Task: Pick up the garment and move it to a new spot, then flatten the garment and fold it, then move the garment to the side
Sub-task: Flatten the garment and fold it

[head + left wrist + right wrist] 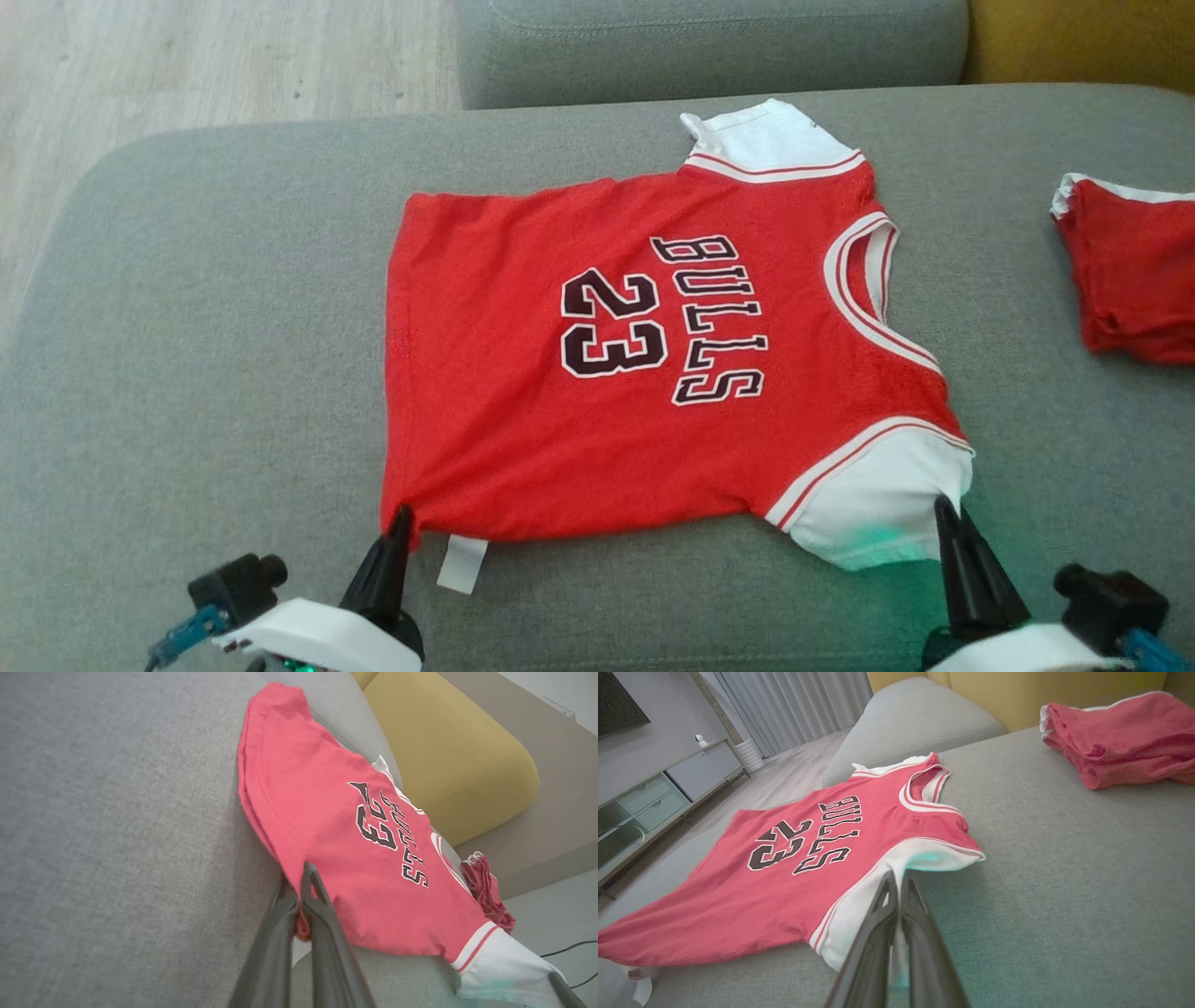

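Red Bulls 23 garment (579, 392) spread flat, sideways

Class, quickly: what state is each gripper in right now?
Left gripper: shut on the jersey, at its hem corner.
Right gripper: shut on the jersey's white sleeve.

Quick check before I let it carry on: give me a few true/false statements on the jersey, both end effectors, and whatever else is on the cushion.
1. The jersey lies spread open, print side up, on the grey cushion. True.
2. The left end effector is shut on the white sleeve. False: it is shut on the red hem corner. The right end effector is the one pinching the white sleeve.
3. A second red garment lies on the cushion to the robot's right, apart from the jersey. True.
4. The jersey is folded in half. False: it is unfolded, with the neckline and both white sleeves showing.
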You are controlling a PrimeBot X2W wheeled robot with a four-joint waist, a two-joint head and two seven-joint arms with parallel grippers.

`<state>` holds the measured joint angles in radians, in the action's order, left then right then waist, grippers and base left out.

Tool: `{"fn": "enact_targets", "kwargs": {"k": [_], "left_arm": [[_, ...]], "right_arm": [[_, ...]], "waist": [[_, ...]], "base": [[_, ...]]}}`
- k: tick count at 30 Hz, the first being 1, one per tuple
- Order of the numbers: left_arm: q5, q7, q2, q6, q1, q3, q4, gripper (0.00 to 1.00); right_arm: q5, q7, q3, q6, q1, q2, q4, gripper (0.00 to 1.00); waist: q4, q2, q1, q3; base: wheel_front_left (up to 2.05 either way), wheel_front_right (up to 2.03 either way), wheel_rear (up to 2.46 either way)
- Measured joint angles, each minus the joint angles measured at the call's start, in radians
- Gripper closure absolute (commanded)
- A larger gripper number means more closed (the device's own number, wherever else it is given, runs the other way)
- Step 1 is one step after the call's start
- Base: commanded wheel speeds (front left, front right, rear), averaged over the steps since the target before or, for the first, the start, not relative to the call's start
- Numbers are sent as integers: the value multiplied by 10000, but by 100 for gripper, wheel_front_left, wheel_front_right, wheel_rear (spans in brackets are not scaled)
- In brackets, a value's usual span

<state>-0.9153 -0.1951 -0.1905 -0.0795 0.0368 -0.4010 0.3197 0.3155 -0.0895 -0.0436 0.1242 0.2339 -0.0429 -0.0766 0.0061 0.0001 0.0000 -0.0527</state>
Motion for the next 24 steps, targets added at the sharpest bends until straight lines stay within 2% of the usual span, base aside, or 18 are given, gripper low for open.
{"fn": "enact_targets", "kwargs": {"k": [6,14,19,24], "left_arm": [[-291,-56,267,-102,-360,58,435,100],[-731,-267,681,-288,-1432,290,663,100],[-729,-359,798,-349,-2211,431,1114,100],[-86,-523,892,-336,-3309,629,1601,100]], "right_arm": [[-138,-178,-8,0,-767,0,-894,100],[-167,-430,211,0,-1890,-2,-1369,100],[-449,-422,334,0,-3189,-8,-1749,100],[-765,-395,324,0,-4630,-17,-2368,100]], "waist": [[84,0,1,-194],[158,0,1,-679],[109,0,2,-1134],[76,0,2,-1663]], "base": [[0,0,0],[0,0,0],[0,0,0],[0,0,0]]}}
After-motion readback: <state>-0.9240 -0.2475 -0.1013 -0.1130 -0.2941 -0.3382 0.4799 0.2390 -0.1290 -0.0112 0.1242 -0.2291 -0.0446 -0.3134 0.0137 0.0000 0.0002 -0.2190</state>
